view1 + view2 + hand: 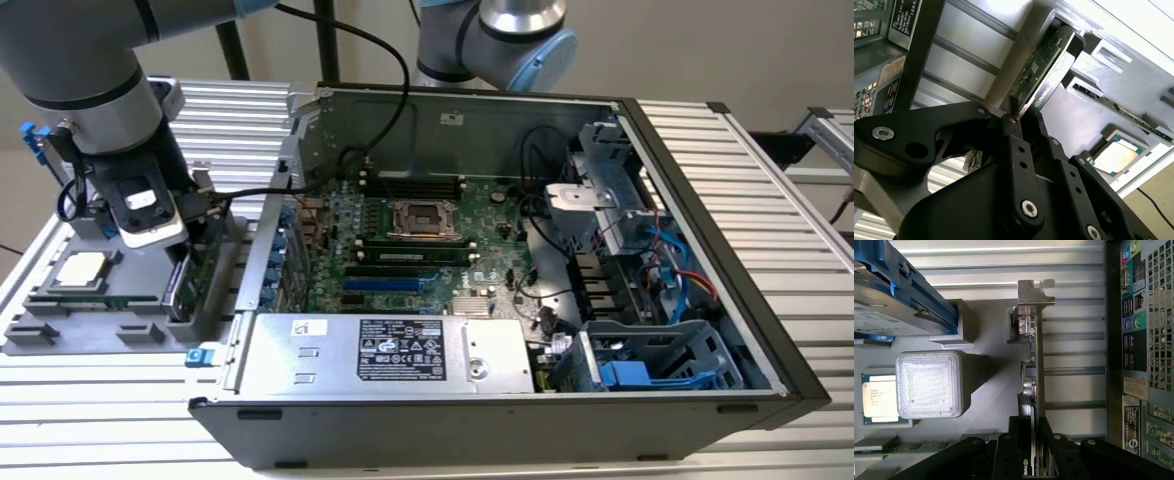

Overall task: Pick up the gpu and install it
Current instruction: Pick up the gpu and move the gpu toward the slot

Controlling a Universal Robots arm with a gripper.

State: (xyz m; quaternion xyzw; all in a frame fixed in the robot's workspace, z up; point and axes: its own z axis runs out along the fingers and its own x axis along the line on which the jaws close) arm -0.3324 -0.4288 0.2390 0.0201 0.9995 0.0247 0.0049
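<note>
Green gpu (1035,365) on edge in grey tray (989,335) | tool (1032,424) clamped on it; white logo (1046,94) on its edge

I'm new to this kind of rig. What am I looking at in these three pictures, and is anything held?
The machine is a robot arm with a grasping hand. The exterior view looks from off the arm at a slatted table; both wrist views come from cameras riding near the hand. On the table sit an open case and, at the exterior view's left, a grey tray of parts, including a chip. The gpu stands on edge in that tray, and the hand sits over its edge. It is gripped.
</note>
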